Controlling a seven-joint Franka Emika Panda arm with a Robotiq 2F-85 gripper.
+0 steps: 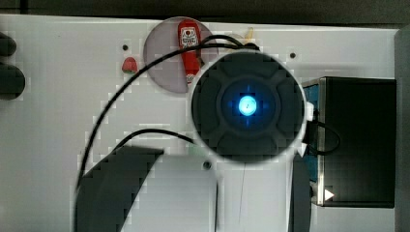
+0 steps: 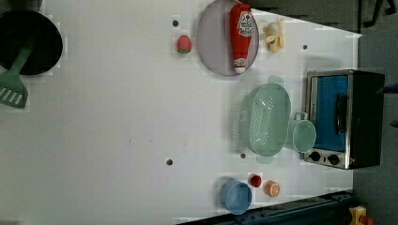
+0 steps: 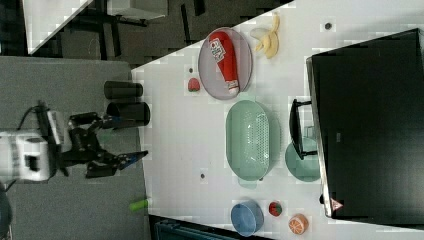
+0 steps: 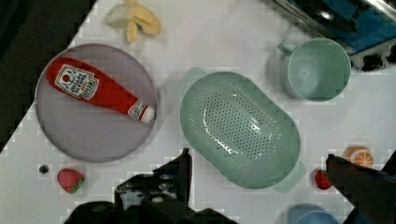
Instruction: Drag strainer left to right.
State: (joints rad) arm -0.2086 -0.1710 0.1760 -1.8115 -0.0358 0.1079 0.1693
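The strainer (image 2: 267, 119) is a pale mint-green oval colander with a holed base. It lies on the white table between the grey-lilac plate (image 2: 216, 40) and the toaster oven (image 2: 345, 117), next to a mint-green mug (image 2: 303, 136). In the wrist view the strainer (image 4: 240, 128) lies below my open gripper (image 4: 258, 156), whose two dark fingers (image 4: 180, 170) stand wide apart with nothing between them. The right view shows the gripper (image 3: 122, 162) well clear of the strainer (image 3: 249, 140). In the top view the arm's round wrist (image 1: 247, 105) covers the strainer.
A ketchup bottle (image 2: 241, 35) lies on the plate, with a banana (image 2: 274, 36) and a strawberry (image 2: 184, 43) beside it. A blue bowl (image 2: 236, 196), a small red fruit (image 2: 255, 180) and an orange (image 2: 271, 188) sit near the table's edge. A black pan (image 2: 30, 42) and a green spatula (image 2: 14, 84) lie far off.
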